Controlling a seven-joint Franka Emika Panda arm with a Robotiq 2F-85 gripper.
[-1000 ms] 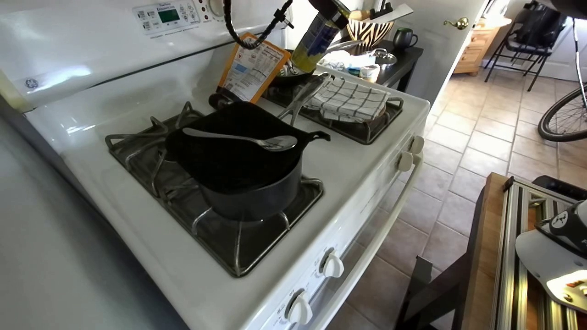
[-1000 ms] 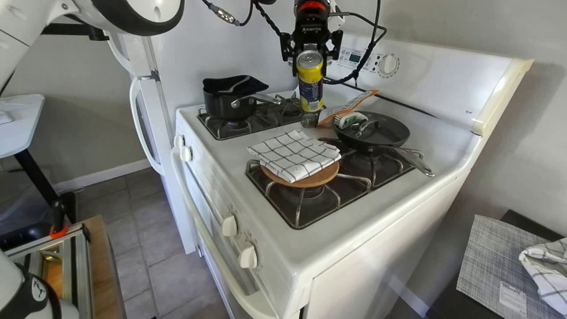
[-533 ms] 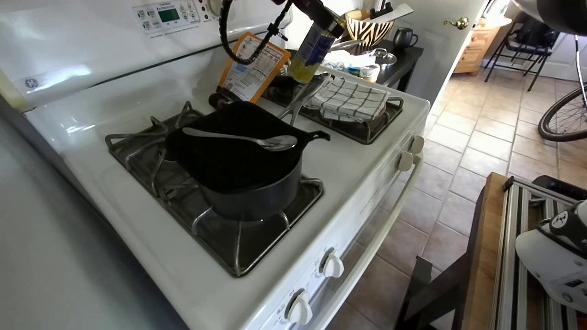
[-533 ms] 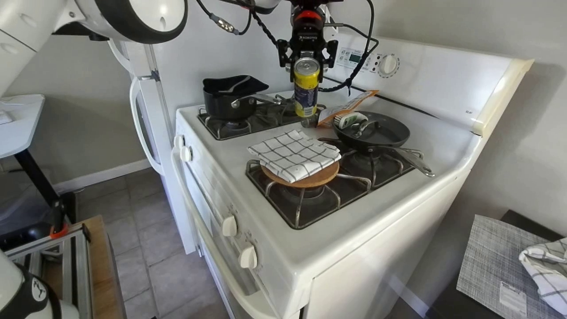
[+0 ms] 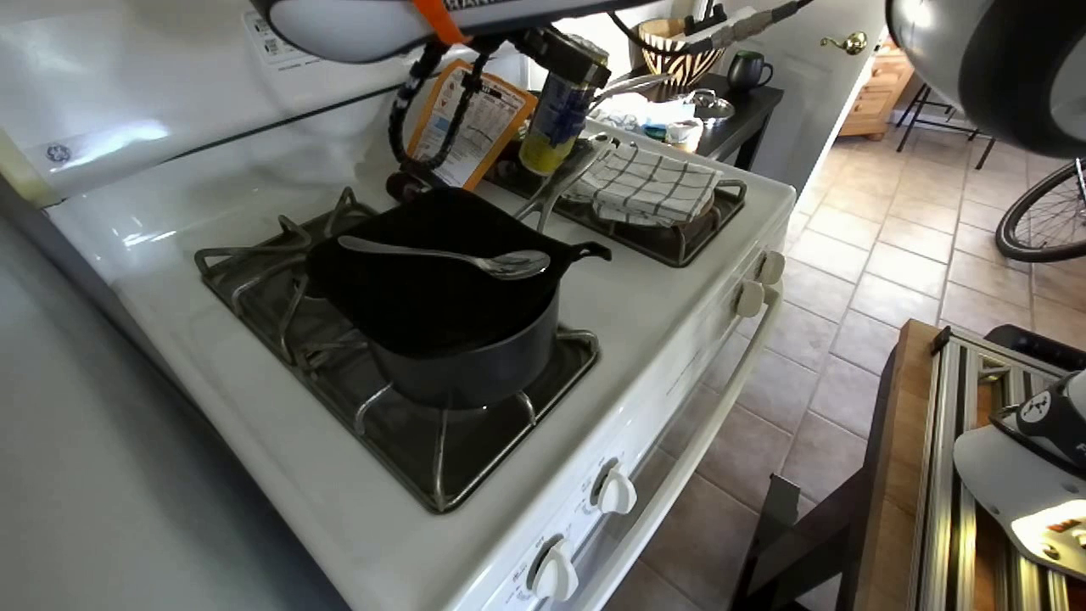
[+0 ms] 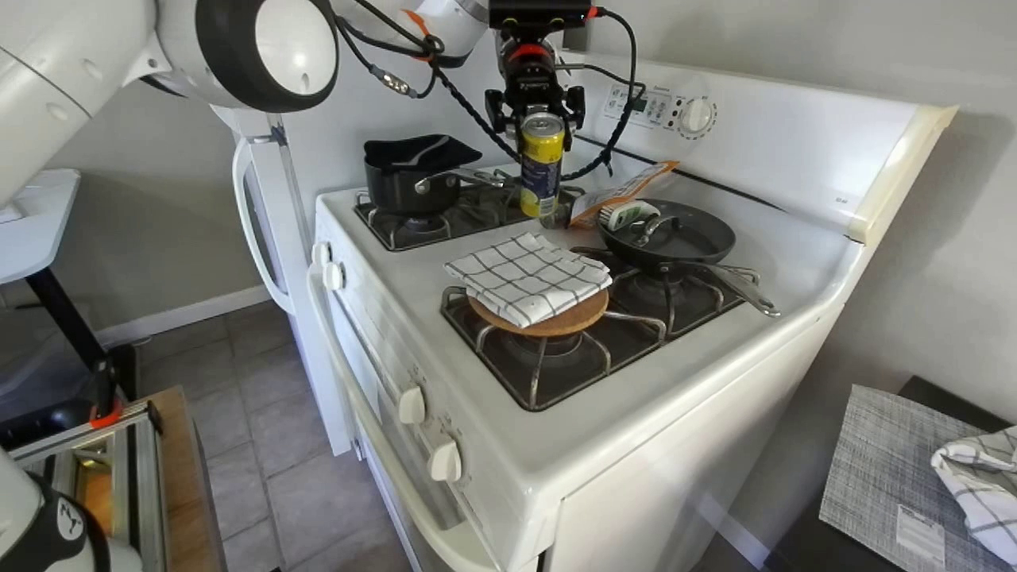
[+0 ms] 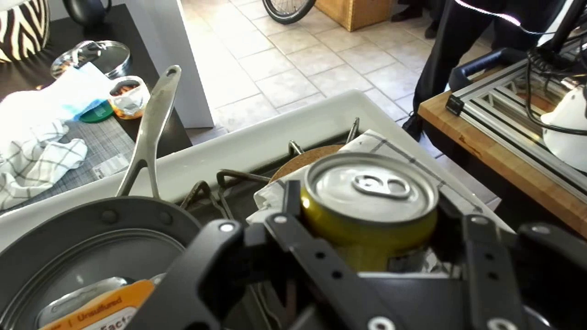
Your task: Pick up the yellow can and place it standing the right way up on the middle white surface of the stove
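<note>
The hand (image 7: 369, 206) is clamped high on the lid-up yellow can (image 6: 541, 168) above the stove (image 6: 683, 357), presumably letting it land standing on the middle white surface (image 5: 624, 293). Beyond, toward the stove's front edge, a cork trivet (image 7: 300, 160) supports a checked dish towel (image 7: 378, 144).

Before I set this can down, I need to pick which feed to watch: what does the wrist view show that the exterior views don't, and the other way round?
Only the wrist view: a person's legs in dark trousers, and the readable word "Unsulfured" on the orange pouch.
Only the exterior views: the stove back panel, the white front knobs and, as far as I can make out, the middle white surface.
Shared: the gripper holding the yellow can, the folded checked cloth and the pouch itself.
</note>
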